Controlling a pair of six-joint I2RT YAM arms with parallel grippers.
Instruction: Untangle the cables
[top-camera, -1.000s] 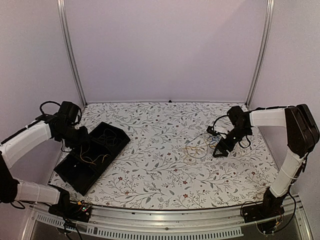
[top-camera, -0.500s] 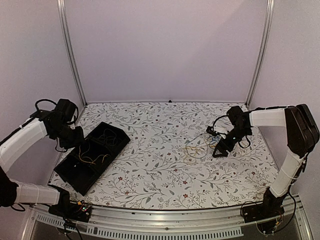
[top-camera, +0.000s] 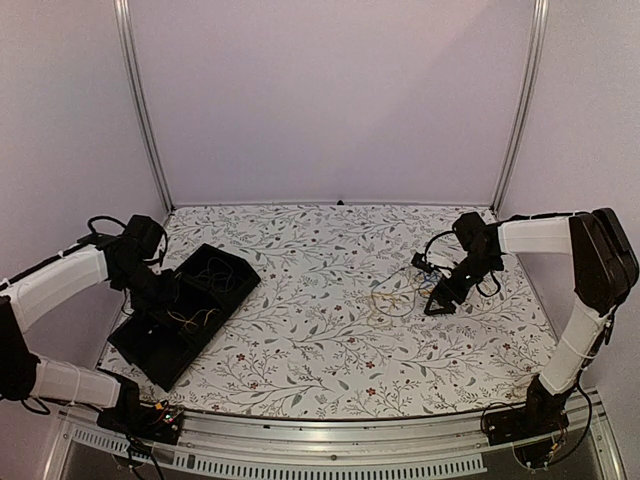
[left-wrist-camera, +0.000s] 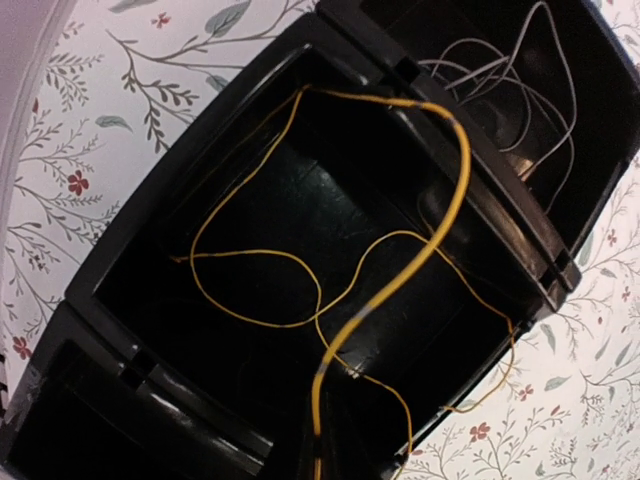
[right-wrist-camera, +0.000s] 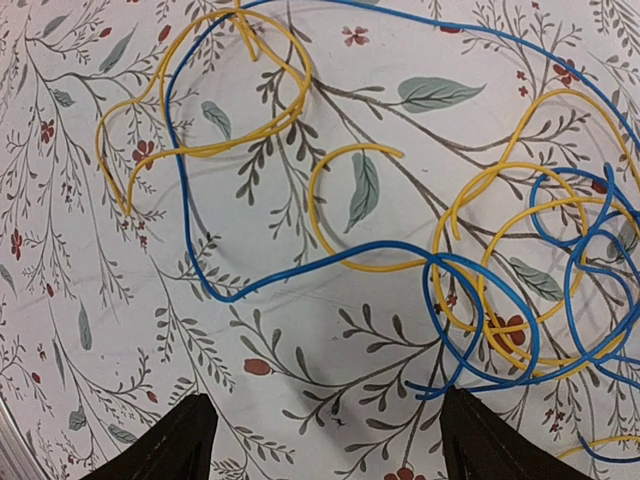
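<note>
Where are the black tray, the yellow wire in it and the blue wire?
black tray (top-camera: 145, 350): top view, near end compartment
yellow wire (left-wrist-camera: 464, 170): left wrist view, its thick bend
blue wire (right-wrist-camera: 300, 265): right wrist view, its lower run

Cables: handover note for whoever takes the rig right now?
Grippers: left gripper is shut, apparently on the yellow wire leading up from the middle compartment of the tray. The right gripper is open, hovering above the tangle.
Things: grey wires lie in the tray's far compartment. The tangle is yellow and blue loops, interlaced, on the table.
Done: some wires are in the tray.
Left: separate the tangle.
</note>
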